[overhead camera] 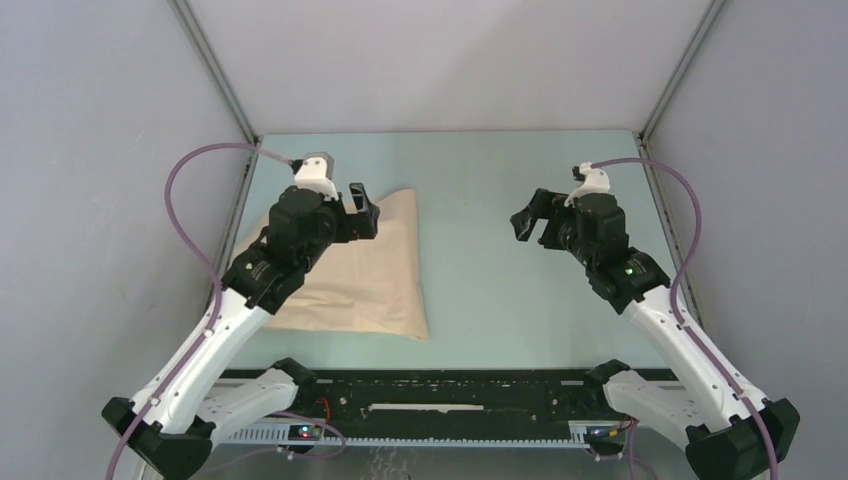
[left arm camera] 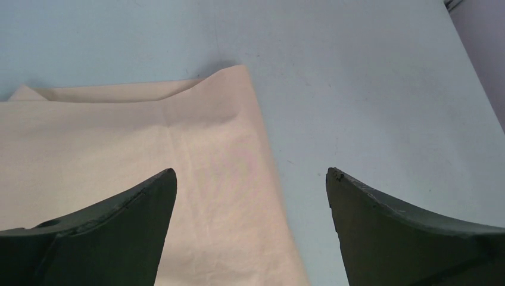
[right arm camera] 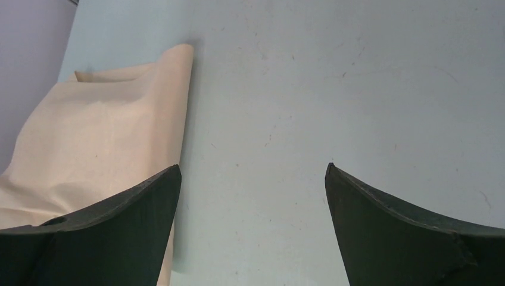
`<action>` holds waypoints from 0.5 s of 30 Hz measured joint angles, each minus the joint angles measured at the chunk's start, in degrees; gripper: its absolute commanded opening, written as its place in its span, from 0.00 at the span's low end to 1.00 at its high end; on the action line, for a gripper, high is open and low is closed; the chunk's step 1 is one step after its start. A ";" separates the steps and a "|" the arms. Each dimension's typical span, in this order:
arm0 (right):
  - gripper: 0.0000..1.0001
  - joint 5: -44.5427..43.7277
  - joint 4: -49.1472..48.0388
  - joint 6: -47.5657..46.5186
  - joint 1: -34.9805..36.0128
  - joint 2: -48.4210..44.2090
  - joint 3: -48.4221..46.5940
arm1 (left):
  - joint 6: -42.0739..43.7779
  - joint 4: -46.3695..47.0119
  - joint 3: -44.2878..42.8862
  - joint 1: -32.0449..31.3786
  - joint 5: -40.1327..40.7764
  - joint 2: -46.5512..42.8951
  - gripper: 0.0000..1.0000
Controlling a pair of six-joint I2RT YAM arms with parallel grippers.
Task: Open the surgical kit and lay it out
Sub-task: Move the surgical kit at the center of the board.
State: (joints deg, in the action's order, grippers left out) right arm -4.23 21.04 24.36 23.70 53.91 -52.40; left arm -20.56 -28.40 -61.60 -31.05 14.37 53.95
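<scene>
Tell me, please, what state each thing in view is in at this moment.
wrapping cloth: folded shut, lying on the left side of the table; no tray or instruments showing.
left gripper: open, empty, above the cloth's right edge.
right gripper: open, empty, over bare table, apart from the cloth.

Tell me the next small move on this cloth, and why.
Probably lower the left tool to pinch the right edge of the beige cloth: it lies folded, that open tool hangs over the edge, and the right tool is away over the table.
</scene>
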 measured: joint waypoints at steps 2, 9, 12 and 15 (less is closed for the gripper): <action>0.99 -0.90 0.72 0.11 1.27 0.39 0.02 | -0.02 -0.85 0.00 -0.50 1.57 -0.81 1.00; 0.99 -3.89 1.97 0.66 7.28 4.98 -0.31 | -0.48 -3.76 0.00 -1.88 6.10 -3.48 1.00; 0.99 -5.14 2.54 1.22 10.62 9.84 -1.75 | -1.01 -5.05 0.00 -2.19 7.85 -4.83 1.00; 0.99 -5.99 3.28 1.86 13.77 15.91 -4.63 | -1.86 -6.47 0.00 -2.21 9.42 -5.95 1.00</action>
State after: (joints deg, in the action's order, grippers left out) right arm -10.22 24.32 26.22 37.47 69.82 -57.04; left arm -22.41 -34.87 -61.60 -33.26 23.79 48.01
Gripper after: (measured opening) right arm 0.993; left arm 0.996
